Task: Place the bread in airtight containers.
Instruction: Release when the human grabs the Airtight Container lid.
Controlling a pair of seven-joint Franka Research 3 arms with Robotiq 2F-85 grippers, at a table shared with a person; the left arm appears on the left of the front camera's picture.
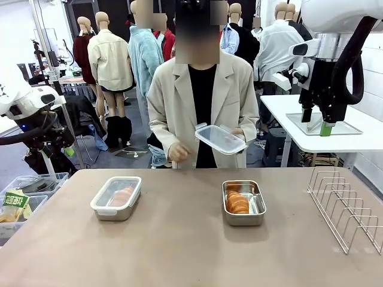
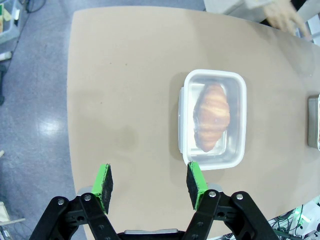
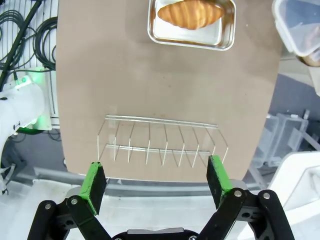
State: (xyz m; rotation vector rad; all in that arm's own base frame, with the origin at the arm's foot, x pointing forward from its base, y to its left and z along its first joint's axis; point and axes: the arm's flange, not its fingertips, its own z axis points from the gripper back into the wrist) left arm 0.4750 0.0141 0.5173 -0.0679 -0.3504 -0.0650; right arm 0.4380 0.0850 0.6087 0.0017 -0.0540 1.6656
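Observation:
Two steel containers sit on the tan table. The left container (image 1: 111, 213) (image 2: 238, 150) has its clear lid on, and one golden croissant roll (image 1: 123, 194) (image 2: 212, 116) shows through it. The right container (image 1: 243, 219) (image 3: 167, 33) is uncovered and holds a roll (image 1: 237, 202) (image 3: 190, 13). Across the table a person holds the second clear lid (image 1: 220, 139) (image 3: 299, 24) in one hand at chest height. My left gripper (image 2: 150, 181) hangs open high above the table's left end. My right gripper (image 1: 318, 122) (image 3: 156, 180) is open too, raised at the right, above the rack.
A wire dish rack (image 1: 346, 210) (image 3: 162, 142) stands on the table's right side. The person's other hand (image 1: 178, 153) (image 2: 280, 15) hovers by the far edge. Plastic bins (image 1: 24, 194) sit off the table's left end. A white table (image 1: 359, 140) stands behind at right.

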